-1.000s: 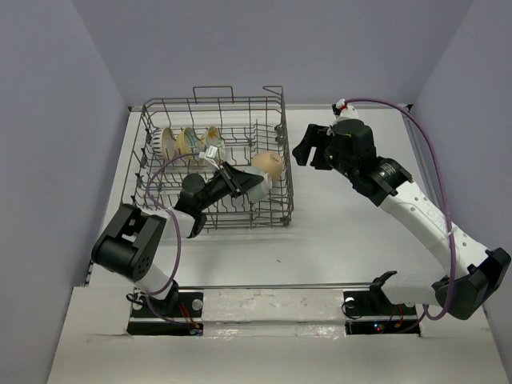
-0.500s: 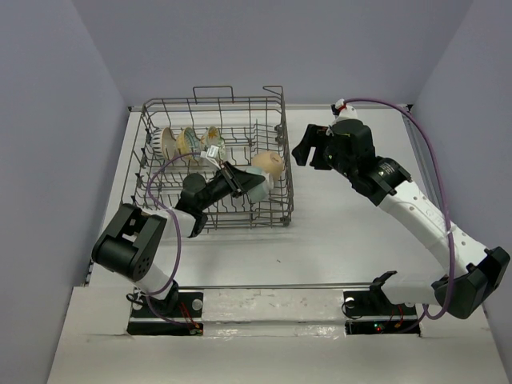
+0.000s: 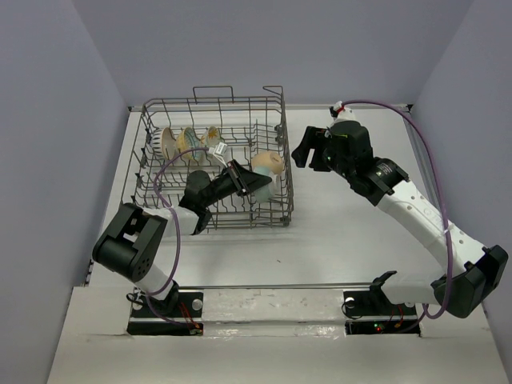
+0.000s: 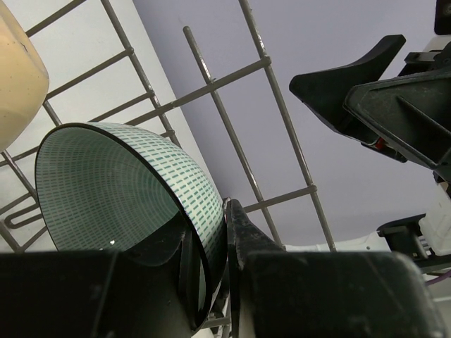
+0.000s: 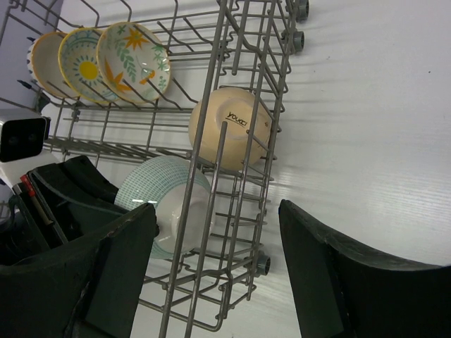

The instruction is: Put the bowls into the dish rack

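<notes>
While the teal bowl [image 4: 106,190] sits inside the dish rack [image 3: 160,108] by its right wall, beside the tan bowl [image 5: 229,127], the left end effector [image 4: 225,229] is clamped on its rim. The right end effector [image 3: 310,152] hangs wide open and empty outside that wall.

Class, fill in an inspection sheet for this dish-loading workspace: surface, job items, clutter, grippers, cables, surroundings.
Surface: white table.
Job's things: dish rack holds a row of three bowls on edge at its far left, and a tan bowl by its right wall. The teal bowl is tilted nearer the arms.
Clutter: nothing seen.
Grippers: left gripper shut on the teal bowl's rim; right gripper open, outside the rack.
Cables: purple cable on the right arm, another looped at the left arm.
Surroundings: plain lavender walls.
</notes>
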Controlling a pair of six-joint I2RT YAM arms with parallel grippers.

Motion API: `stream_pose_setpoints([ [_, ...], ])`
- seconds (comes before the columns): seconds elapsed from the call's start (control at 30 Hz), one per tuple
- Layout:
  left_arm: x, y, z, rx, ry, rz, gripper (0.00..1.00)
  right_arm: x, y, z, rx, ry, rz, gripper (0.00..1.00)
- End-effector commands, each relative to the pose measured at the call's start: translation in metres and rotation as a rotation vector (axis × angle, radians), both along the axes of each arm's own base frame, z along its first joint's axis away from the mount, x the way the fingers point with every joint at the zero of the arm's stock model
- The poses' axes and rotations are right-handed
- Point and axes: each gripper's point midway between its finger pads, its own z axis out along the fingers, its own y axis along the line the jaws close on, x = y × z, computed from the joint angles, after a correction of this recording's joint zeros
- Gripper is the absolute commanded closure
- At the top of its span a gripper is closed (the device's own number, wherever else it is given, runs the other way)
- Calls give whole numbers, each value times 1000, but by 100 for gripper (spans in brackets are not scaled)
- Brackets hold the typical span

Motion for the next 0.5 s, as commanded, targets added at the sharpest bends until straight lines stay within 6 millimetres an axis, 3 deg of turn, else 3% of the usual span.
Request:
stream_pose_setpoints([
  [0.0,-10,3,64,-119,-254,-13,100,5,3,15,44,-49,-2,24],
  [0.47,-7,1,34,-103,-183,-16,100,7,6,10,32,-39,6,24],
])
